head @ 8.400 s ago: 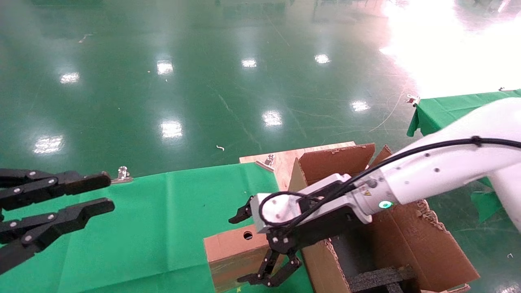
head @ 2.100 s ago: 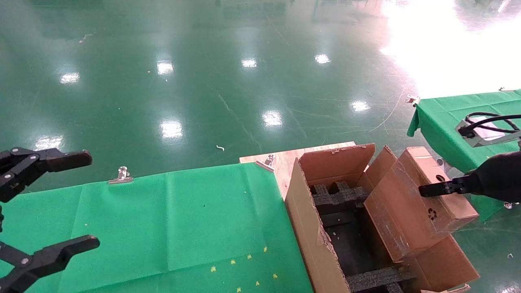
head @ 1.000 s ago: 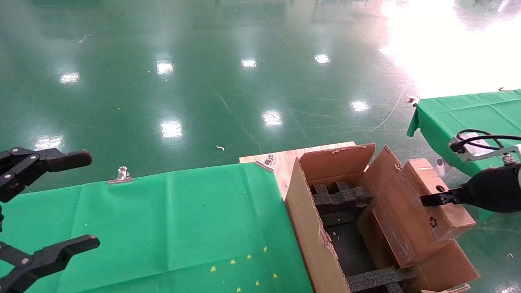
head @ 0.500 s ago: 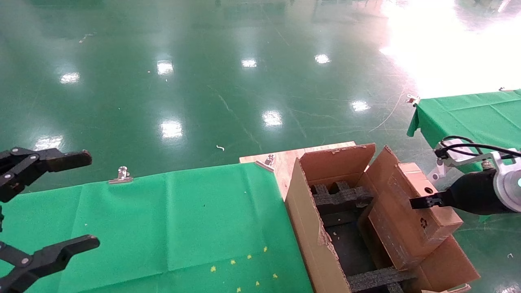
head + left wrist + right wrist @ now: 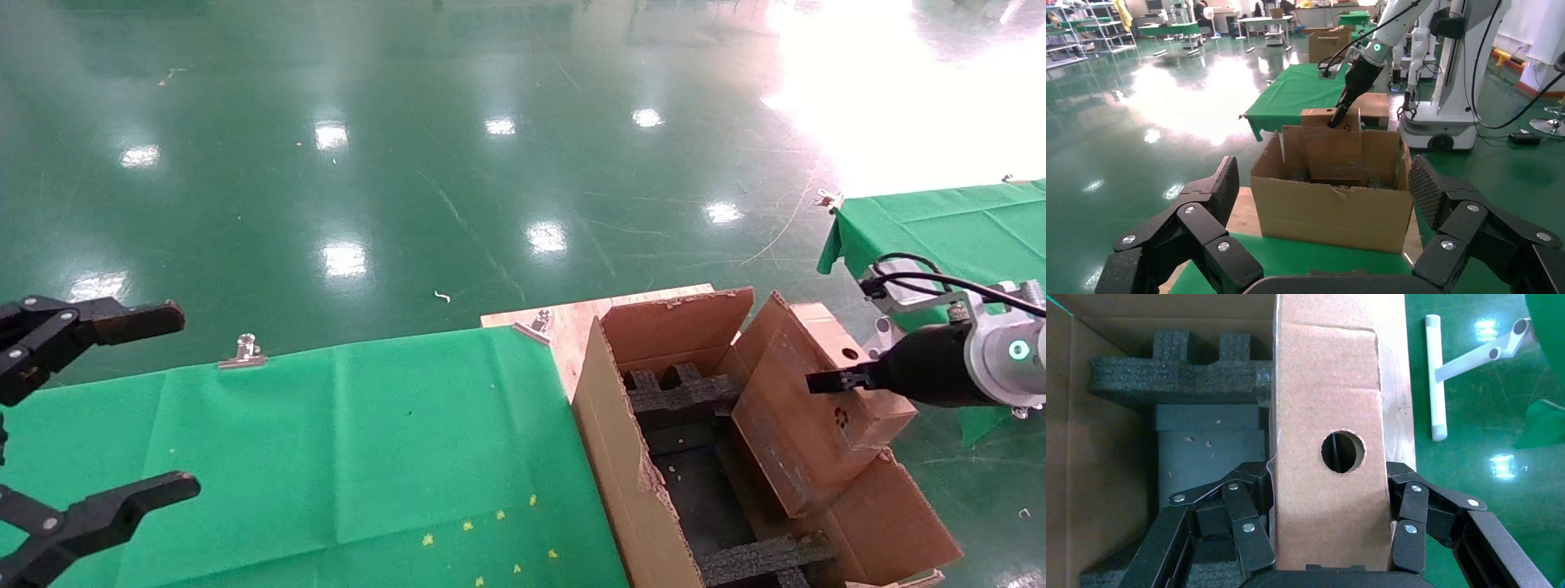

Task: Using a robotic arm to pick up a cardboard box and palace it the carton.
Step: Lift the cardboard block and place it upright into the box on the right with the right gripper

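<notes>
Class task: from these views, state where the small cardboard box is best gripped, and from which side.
Grip the cardboard box across its thin dimension, at the narrow holed end, coming from above. The broad faces are flat, and the right end effector spans it that way.

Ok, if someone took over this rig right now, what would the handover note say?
Right gripper: shut on the cardboard box, holding it on edge, tilted, at the carton's right side, lower edge inside above the black foam inserts.
Left gripper: open, parked over the green table.
Done: box picked up and brought to the carton.
Left: lower it in, release, withdraw.
</notes>
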Motion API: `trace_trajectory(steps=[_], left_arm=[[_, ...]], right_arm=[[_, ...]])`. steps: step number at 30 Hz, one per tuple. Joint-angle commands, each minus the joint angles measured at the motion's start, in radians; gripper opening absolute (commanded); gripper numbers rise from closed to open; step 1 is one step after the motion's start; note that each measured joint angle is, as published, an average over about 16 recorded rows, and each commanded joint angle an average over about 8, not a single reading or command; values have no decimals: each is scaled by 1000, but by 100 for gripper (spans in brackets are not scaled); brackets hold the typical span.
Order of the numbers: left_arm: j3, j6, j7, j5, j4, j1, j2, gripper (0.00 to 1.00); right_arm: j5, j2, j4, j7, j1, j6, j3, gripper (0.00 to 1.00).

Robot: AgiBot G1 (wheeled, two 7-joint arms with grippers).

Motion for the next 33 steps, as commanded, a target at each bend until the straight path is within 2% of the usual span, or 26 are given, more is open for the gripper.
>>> trace_trajectory(steps=[1, 9, 23, 33], left_arm=[[0, 0, 0, 0, 0, 0, 0, 100], [0, 0, 0, 0, 0, 0, 0, 100], [0, 0, 0, 0, 0, 0, 0, 100], [0, 0, 0, 0, 0, 0, 0, 100]], right_arm=[[-12, -5, -2, 9, 0, 6, 0, 0], [-28, -9, 7, 31, -26, 31, -14, 0], [-99, -28, 13, 138, -126, 161, -54, 0], [-126, -57, 4, 192, -181, 189, -80, 0]])
